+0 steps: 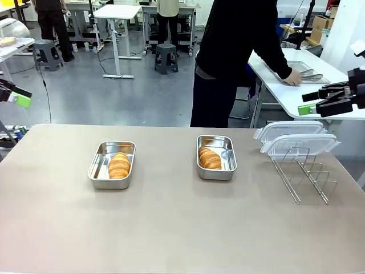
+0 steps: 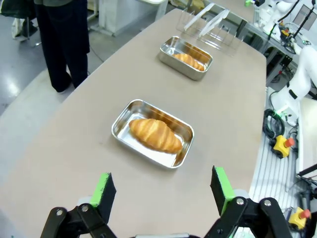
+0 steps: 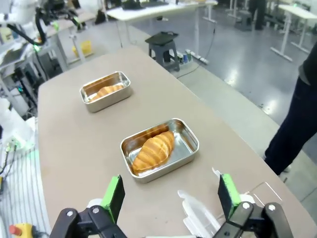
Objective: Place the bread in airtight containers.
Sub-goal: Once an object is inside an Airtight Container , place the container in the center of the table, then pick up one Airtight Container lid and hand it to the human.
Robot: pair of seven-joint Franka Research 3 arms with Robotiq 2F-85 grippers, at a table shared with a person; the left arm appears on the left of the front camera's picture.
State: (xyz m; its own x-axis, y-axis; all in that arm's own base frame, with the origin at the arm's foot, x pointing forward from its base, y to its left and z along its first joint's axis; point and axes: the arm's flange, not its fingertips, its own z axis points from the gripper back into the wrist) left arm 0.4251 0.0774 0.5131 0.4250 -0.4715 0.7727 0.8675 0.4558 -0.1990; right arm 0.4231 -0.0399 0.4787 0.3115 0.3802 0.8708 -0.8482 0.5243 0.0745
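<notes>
Where the beige surface [image 1: 171, 228] bears two shiny rectangular steel pans, each holds one golden-brown ridged croissant [image 1: 119, 165]: left pan [image 1: 100, 164], right pan [image 1: 228, 162]. Left claw [image 2: 161, 181], right claw [image 3: 171, 186]: jaws apart, empty. Clear white-rimmed lids [image 1: 296, 140] rest on wire rack [image 1: 305, 178].

The left tool [image 2: 162, 191] is matt black, its two fingers [image 2: 105, 192] built from flat linked bars joined by round pivot pins with pale metal heads, and each finger carries a bright green pad on its inner face. The right tool [image 3: 171, 194] is of the same make (black linkage, pale pin heads at the knuckles, green pads with a thin dark edge). In the front view it reads as a black, angular block with green tips, joined at the far right to a white arm casing [image 1: 359, 50].
</notes>
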